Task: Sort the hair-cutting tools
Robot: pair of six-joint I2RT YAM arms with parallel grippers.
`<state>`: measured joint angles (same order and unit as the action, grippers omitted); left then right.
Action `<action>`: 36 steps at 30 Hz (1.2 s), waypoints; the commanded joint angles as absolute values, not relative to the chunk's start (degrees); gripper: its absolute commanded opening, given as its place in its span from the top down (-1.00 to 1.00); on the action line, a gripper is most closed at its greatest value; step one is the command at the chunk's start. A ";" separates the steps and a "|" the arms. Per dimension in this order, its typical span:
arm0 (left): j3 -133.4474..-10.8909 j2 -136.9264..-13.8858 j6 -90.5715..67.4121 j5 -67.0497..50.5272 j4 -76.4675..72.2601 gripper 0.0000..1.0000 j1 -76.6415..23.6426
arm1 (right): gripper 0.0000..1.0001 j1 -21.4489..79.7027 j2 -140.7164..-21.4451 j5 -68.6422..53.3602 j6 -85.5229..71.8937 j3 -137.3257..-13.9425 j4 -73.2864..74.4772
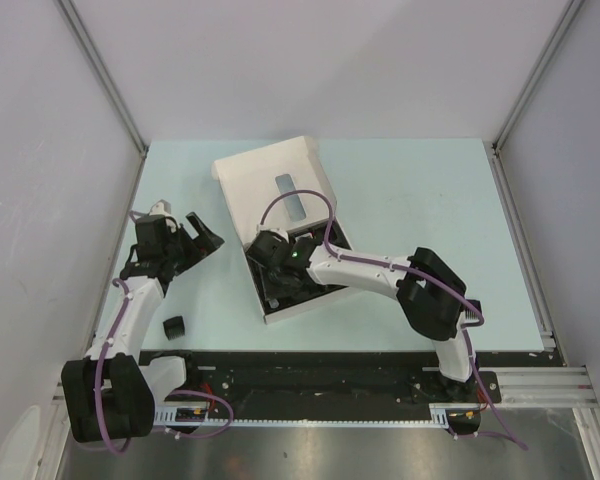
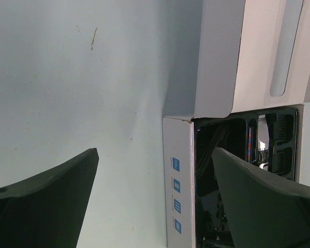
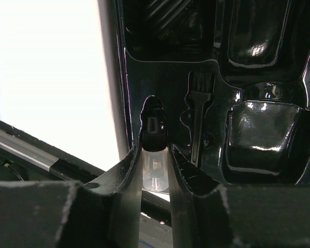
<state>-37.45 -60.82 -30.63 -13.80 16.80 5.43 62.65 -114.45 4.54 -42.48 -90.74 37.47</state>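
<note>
Two tools: left tool (image 2: 155, 151) gapes wide; right tool (image 3: 154, 149) clasps clear, black-capped bottle (image 3: 155, 174) over glossy tray (image 3: 170, 77).

My tabletop (image 1: 410, 200) is a pale mint sheet, faintly speckled and scratched. 3 plain grey-white wall panels (image 1: 310, 60) box it in, joined at the back corners by 2 slanting aluminium posts (image 1: 105, 75). A black rail (image 1: 320, 375) runs along the near edge, then a brushed metal sheet (image 1: 310, 450). The light is bright and even, the shadows soft.

A lab test cell; white panel walls (image 1: 310, 60), aluminium frame (image 1: 105, 70), pale table (image 1: 410, 200).
</note>
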 commanded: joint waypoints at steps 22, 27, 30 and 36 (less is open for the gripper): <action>-37.44 -61.26 -30.32 -14.77 14.76 -0.94 5.71 | 0.07 63.02 -111.10 10.54 -42.54 -88.24 32.61; -37.44 -61.26 -30.32 -14.77 14.68 -0.94 5.71 | 0.23 62.93 -109.07 13.09 -41.66 -88.07 33.57; -37.44 -61.08 -30.32 -14.76 14.76 -0.94 5.71 | 0.32 62.84 -108.72 13.62 -40.70 -87.98 33.58; -37.44 -61.17 -30.32 -14.50 14.77 -0.94 5.71 | 0.69 62.05 -111.18 10.73 -40.08 -88.07 31.38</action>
<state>-37.45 -61.28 -30.55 -13.78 16.80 5.43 62.59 -111.87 11.07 -40.53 -88.05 33.54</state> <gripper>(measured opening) 0.971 0.197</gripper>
